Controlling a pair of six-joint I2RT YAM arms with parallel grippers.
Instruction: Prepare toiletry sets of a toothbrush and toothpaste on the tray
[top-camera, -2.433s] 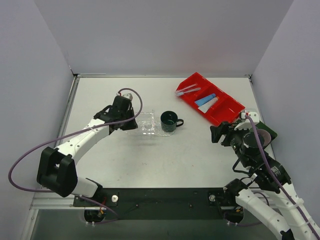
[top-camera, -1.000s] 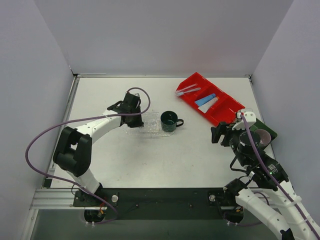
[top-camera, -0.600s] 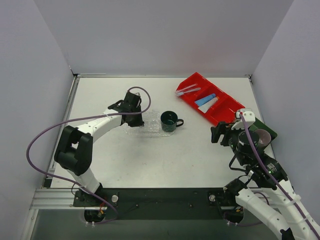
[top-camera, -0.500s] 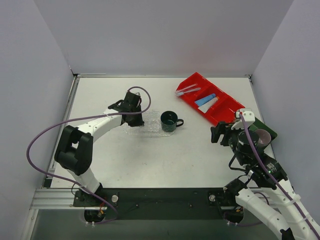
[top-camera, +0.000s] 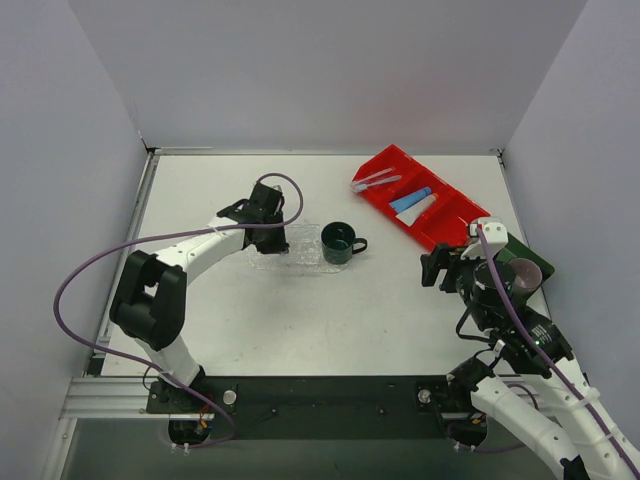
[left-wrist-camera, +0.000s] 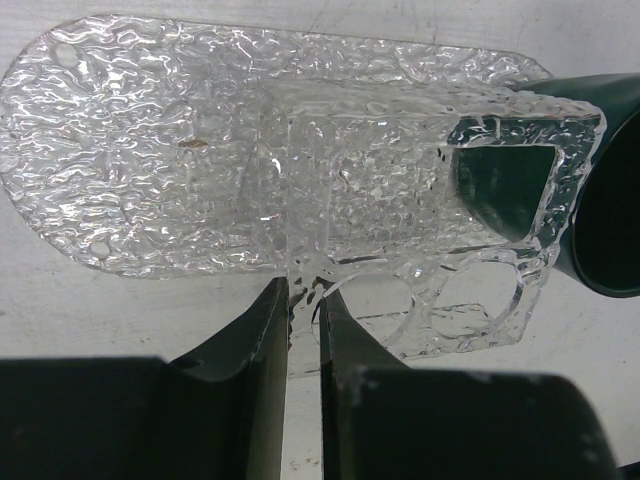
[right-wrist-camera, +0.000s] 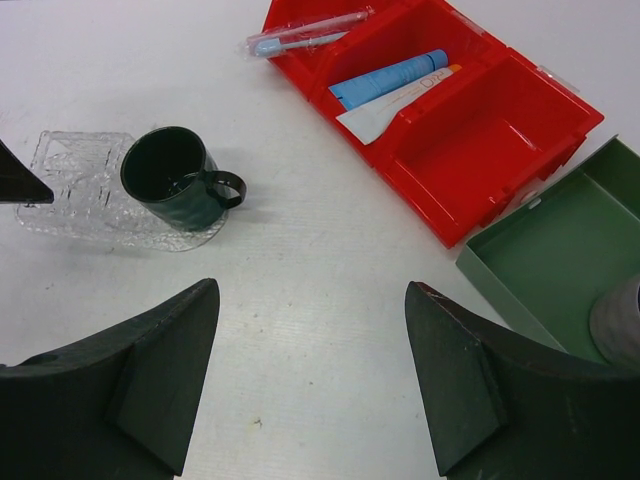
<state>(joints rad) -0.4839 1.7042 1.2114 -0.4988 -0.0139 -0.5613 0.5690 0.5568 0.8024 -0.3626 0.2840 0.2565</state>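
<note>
As top camera looked down, clear tray (top-camera: 288, 252) lay near tabletop (top-camera: 330, 320) middle, dark green mug (top-camera: 338, 243) at its right end. Toothbrush (top-camera: 375, 181), blue tube (top-camera: 411, 198) and white tube (top-camera: 421, 209) lay in red bin (top-camera: 450, 222) by far right corner. Left wrist view: left gripper (left-wrist-camera: 303, 300) was almost closed, fingers (left-wrist-camera: 265, 335) pinching tray rim. Right wrist view: right gripper (right-wrist-camera: 310, 380) was wide open, held nothing, hung over bare tabletop by right edge.

Light was bright, even and diffuse; shadows were faint. The clear tray (left-wrist-camera: 150, 130) sparkled with small glints.
</note>
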